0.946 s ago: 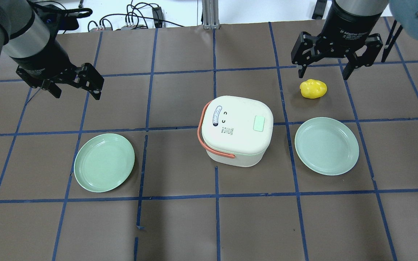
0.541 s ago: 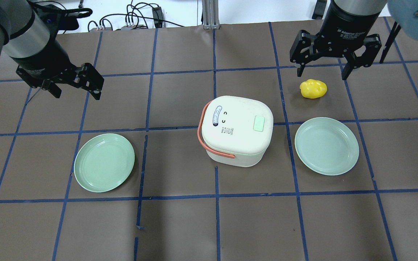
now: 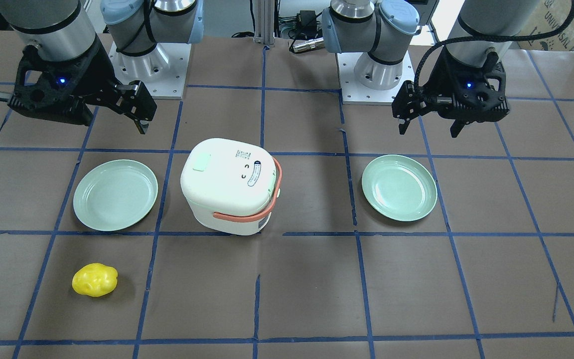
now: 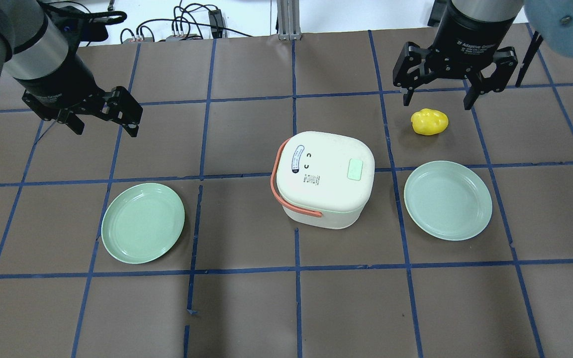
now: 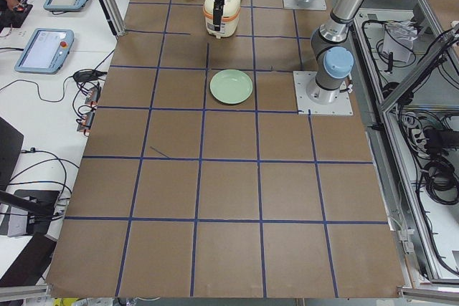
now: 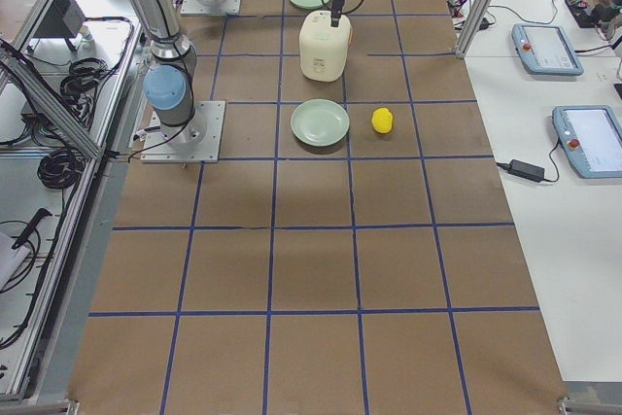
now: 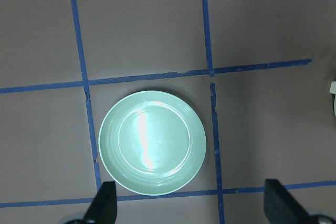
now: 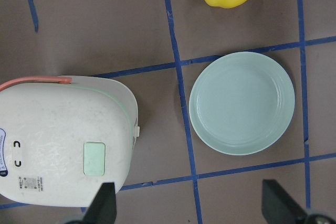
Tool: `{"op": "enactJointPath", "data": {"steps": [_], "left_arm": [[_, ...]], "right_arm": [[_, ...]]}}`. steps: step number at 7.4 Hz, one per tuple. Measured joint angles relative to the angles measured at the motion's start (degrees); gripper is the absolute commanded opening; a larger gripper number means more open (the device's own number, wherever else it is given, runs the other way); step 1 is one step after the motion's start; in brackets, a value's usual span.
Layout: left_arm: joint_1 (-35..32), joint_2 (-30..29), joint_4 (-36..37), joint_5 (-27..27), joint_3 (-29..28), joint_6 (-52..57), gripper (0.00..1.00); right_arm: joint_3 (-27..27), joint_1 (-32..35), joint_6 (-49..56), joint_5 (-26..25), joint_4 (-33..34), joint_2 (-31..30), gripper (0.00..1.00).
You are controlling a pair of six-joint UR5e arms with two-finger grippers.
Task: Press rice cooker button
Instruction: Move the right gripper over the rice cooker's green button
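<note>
The white rice cooker point(image 4: 324, 179) with a salmon handle stands mid-table, lid shut. Its pale green button point(image 4: 355, 169) is on the lid's right side; it also shows in the front view point(image 3: 201, 162) and the right wrist view point(image 8: 94, 158). My right gripper point(image 4: 436, 103) is open and empty, high above the table's far right, beyond the cooker. In the right wrist view its fingertips point(image 8: 105, 205) frame the cooker's right edge and a plate. My left gripper point(image 4: 103, 127) is open and empty at the far left, well away from the cooker.
A green plate point(image 4: 448, 200) lies right of the cooker, another green plate point(image 4: 143, 222) to its left. A yellow lumpy object point(image 4: 430, 122) lies behind the right plate. Cables point(image 4: 182, 27) run along the back edge.
My right gripper has shifted a little left in the overhead view, still open. The left arm and the cooker have not moved.
</note>
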State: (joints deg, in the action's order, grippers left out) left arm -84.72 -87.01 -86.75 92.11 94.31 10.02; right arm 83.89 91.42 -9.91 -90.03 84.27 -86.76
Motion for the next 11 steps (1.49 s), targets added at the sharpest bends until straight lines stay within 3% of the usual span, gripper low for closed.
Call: {"op": "enactJointPath", "data": {"steps": [1, 2, 3, 6, 9, 11], "left_arm": [[0.0, 0.0, 0.0, 0.0, 0.0, 0.0, 1.0], [0.0, 0.0, 0.0, 0.0, 0.0, 0.0, 1.0], [0.0, 0.0, 0.0, 0.0, 0.0, 0.0, 1.0], [0.0, 0.0, 0.0, 0.0, 0.0, 0.0, 1.0], [0.0, 0.0, 0.0, 0.0, 0.0, 0.0, 1.0], [0.0, 0.0, 0.0, 0.0, 0.0, 0.0, 1.0]], "right_arm": [[0.1, 0.4, -0.4, 0.0, 0.0, 0.0, 0.76], [0.2, 0.8, -0.6, 0.0, 0.1, 0.1, 0.37], [0.3, 1.4, -0.8, 0.6, 0.4, 0.1, 0.18], [3.5, 4.8, -4.2, 7.1, 5.5, 0.4, 0.13], [14.3, 7.0, -8.1, 6.9, 18.0, 0.4, 0.13], [17.0, 7.9, -11.2, 5.5, 22.9, 0.5, 0.13]]}}
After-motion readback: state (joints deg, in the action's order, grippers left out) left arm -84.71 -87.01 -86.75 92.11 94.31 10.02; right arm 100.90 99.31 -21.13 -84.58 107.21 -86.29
